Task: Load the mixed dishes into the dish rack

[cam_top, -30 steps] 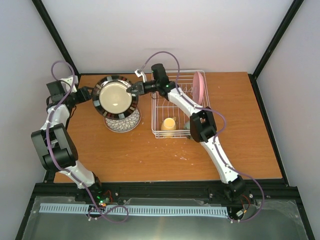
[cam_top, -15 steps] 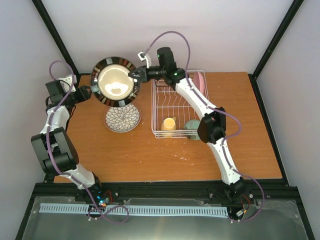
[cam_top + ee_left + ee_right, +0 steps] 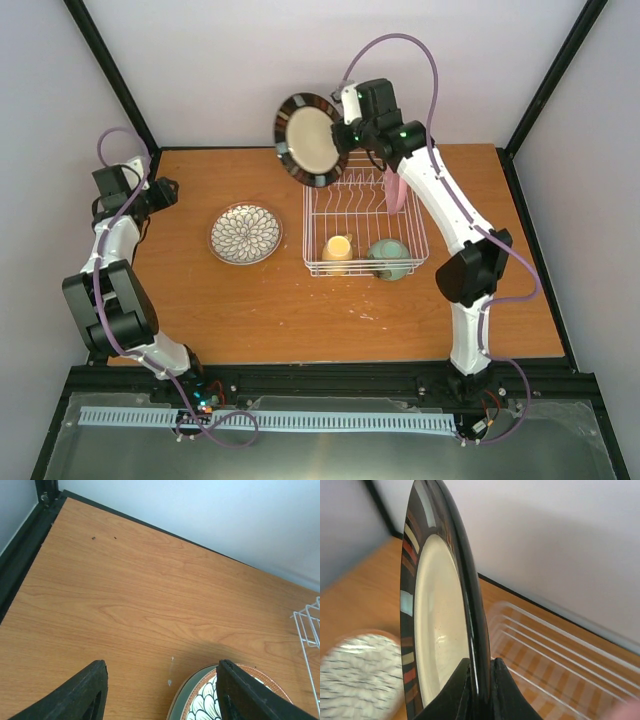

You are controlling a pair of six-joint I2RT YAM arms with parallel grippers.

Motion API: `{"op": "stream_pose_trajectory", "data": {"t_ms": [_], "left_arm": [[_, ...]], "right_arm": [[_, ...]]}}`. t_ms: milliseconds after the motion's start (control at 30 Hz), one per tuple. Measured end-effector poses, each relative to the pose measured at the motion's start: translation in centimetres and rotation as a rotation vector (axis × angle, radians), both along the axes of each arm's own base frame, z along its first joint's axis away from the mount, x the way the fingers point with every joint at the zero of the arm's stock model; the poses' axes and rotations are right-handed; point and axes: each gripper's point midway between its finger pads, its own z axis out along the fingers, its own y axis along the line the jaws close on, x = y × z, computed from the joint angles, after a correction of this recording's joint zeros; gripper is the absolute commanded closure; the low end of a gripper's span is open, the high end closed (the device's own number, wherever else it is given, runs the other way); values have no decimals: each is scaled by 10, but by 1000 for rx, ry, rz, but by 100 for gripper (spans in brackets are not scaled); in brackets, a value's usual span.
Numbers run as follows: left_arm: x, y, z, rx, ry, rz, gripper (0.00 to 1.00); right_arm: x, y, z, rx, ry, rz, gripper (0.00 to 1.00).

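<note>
Black-rimmed round plate with a cream centre and coloured dashes on its rim: up in the air, nearly on edge, above the far-left corner of the white wire dish rack. The cream face shows to the top camera. The right claw is clamped on the plate's rim, one finger on each side of the edge. In the right wrist view the rack's wires are blurred below and behind the plate.

Inside the rack:
- A pink plate stands on edge along the right side, toward the far end.
- A pale yellow mug sits at the near left.
- A mint green bowl sits at the near right, beside the mug.

Left of the rack, a round plate with a white petal pattern and dark rim lies flat on the wooden counter. It is near the rack but apart from it.

Further left, past the petal plate, the left claw is well above the counter with its fingers spread apart and nothing between them. The left wrist view shows the petal plate's rim under the gap and a corner of the rack at the right edge.
</note>
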Motion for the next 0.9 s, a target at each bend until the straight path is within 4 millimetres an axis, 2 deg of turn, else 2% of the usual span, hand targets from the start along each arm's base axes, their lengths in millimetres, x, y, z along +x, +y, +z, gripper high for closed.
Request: {"op": "stream_pose_trajectory", "data": {"t_ms": [200, 300, 433, 633, 733, 900], "left_arm": [[-3, 5, 4, 29, 3, 26, 40], [-4, 6, 3, 34, 9, 34, 40], [-5, 7, 2, 35, 17, 38, 41], [-6, 8, 1, 39, 22, 46, 42], [-8, 9, 0, 40, 30, 51, 42], [-9, 9, -1, 41, 41, 58, 43]], "right_arm": [[9, -79, -40, -332, 7, -330, 97], [10, -111, -44, -460, -6, -449, 97], [7, -142, -36, -528, -23, -567, 97], [-1, -174, -24, -548, -18, -669, 97], [-4, -180, -29, -536, 18, -694, 97], [-11, -179, -47, -511, 92, -699, 97]]}}
